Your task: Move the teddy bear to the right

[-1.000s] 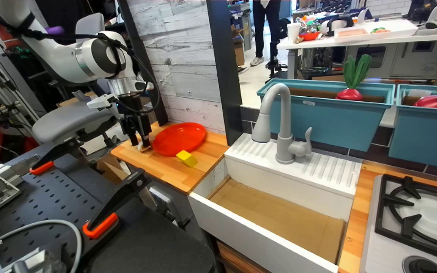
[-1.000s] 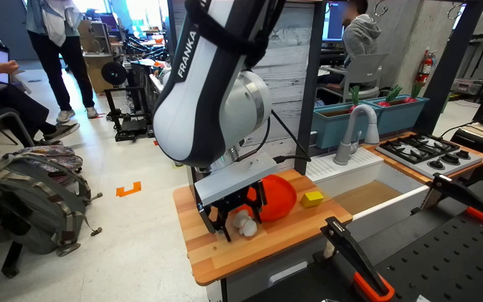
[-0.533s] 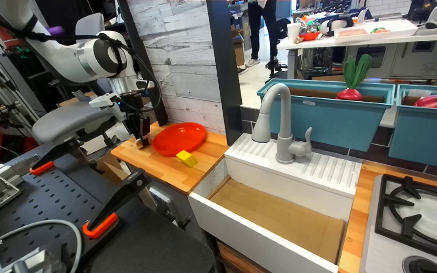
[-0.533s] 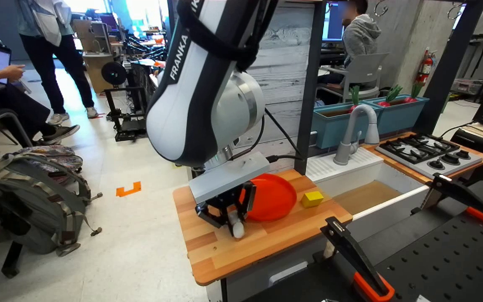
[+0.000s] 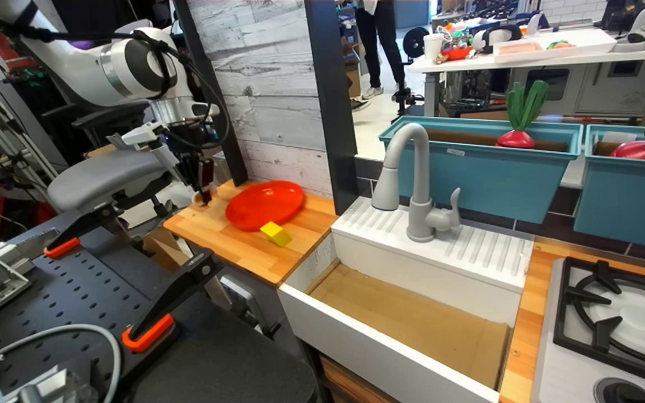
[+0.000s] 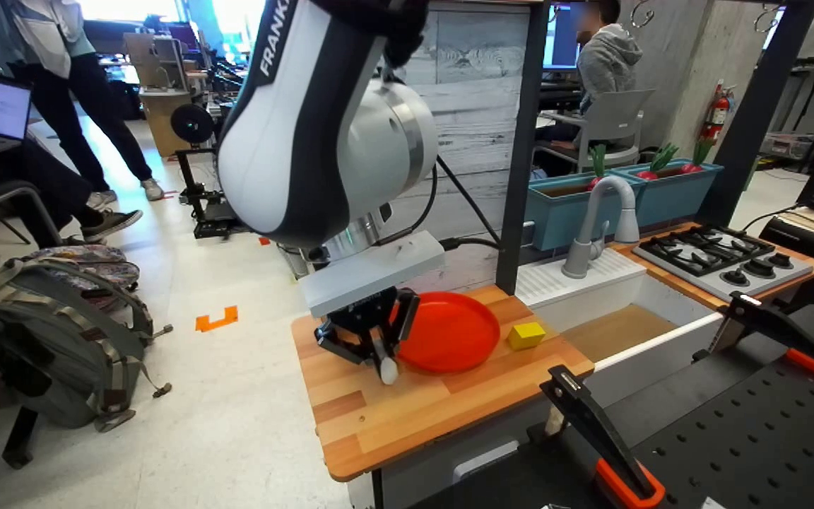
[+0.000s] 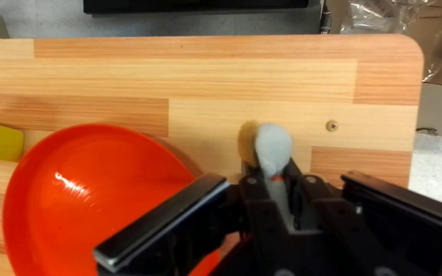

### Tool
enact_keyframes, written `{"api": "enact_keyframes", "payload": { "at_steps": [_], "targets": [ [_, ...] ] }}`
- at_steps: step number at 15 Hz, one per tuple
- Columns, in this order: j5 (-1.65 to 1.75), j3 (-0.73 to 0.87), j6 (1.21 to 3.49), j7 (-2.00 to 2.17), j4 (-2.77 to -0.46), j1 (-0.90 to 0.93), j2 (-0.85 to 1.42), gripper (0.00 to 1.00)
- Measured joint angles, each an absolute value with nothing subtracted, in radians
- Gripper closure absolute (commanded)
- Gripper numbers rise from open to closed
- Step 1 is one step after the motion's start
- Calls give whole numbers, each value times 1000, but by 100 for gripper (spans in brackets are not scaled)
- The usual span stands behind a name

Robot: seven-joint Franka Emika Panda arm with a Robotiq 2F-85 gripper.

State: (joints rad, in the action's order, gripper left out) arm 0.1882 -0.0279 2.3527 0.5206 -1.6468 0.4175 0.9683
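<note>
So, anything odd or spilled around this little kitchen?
What looks like brown cardboard lies in the sink; odd, since water would normally run there. I see no spills. The teddy bear is simply pinched in the end effector.

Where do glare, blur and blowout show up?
Wrist view: white glare streaks on the red dish; claw and teddy bear look soft, while the wooden counter looks crisper; in an exterior view, the bright background patch at upper left is blown out.

In both exterior views I get pale floor (image 6: 202,396) and, near twelve o'clock, plank wall (image 6: 481,120). In an exterior view, a bright window (image 6: 234,28) at eleven, a grey chair (image 6: 617,124) at two; in an exterior view, a white table (image 5: 468,64) at two.
</note>
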Motion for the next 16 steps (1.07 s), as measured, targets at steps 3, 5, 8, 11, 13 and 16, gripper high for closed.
{"api": "enact_keyframes", "payload": {
  "at_steps": [3, 5, 8, 11, 13, 16],
  "targets": [
    [188, -25, 2356, 524, -1711, 424, 886, 96],
    [188, -18, 2358, 529, -1756, 423, 828, 96],
    [166, -2, 2368, 534, -1825, 400, 745, 96],
    [137, 10, 2369, 525, -1882, 339, 683, 96],
    [123, 23, 2371, 506, -1914, 291, 660, 96],
    [94, 45, 2383, 478, -1946, 219, 653, 96]
  ]
}}
